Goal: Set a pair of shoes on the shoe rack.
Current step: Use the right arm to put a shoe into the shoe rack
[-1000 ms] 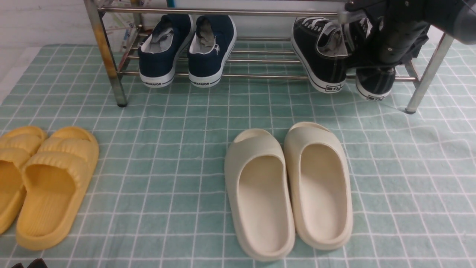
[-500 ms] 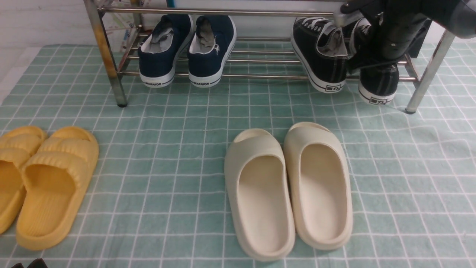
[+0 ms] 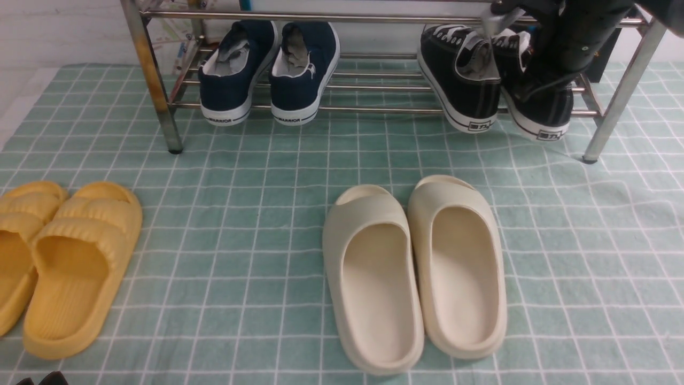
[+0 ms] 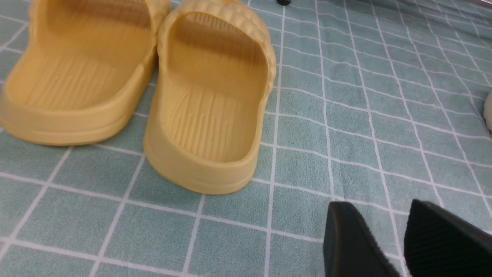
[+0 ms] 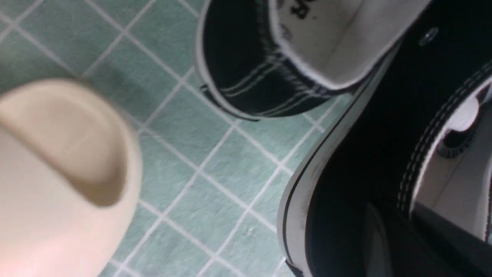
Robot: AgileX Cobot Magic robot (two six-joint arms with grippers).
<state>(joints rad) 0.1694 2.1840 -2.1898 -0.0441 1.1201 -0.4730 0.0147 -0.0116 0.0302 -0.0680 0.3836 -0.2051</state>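
The shoe rack point(image 3: 374, 109) stands at the back, with a rust-stained leg point(image 3: 147, 59) on the left. One black sneaker point(image 3: 465, 85) rests on its lower bars at the right, heel toward me. The second black sneaker point(image 3: 539, 109) lies beside it on the bars, tilted. My right gripper point(image 3: 539, 75) is shut on its collar. In the right wrist view one finger point(image 5: 374, 238) is outside this sneaker's point(image 5: 346, 173) wall and one is inside. The first sneaker's heel point(image 5: 261, 77) shows beyond. My left gripper point(image 4: 378, 207) is open and empty, low over the cloth.
Navy WARRIOR sneakers point(image 3: 270, 69) sit on the rack's left. Cream slippers point(image 3: 417, 267) lie mid-cloth in front of the rack, also showing in the right wrist view point(image 5: 57, 173). Yellow slippers point(image 3: 59, 256) lie front left, just beyond my left gripper point(image 4: 211, 100). The rack's right leg point(image 3: 620, 91) stands beside my right arm.
My right gripper has closed on the second black sneaker. Its heel still hangs below the front bar beside the first sneaker.
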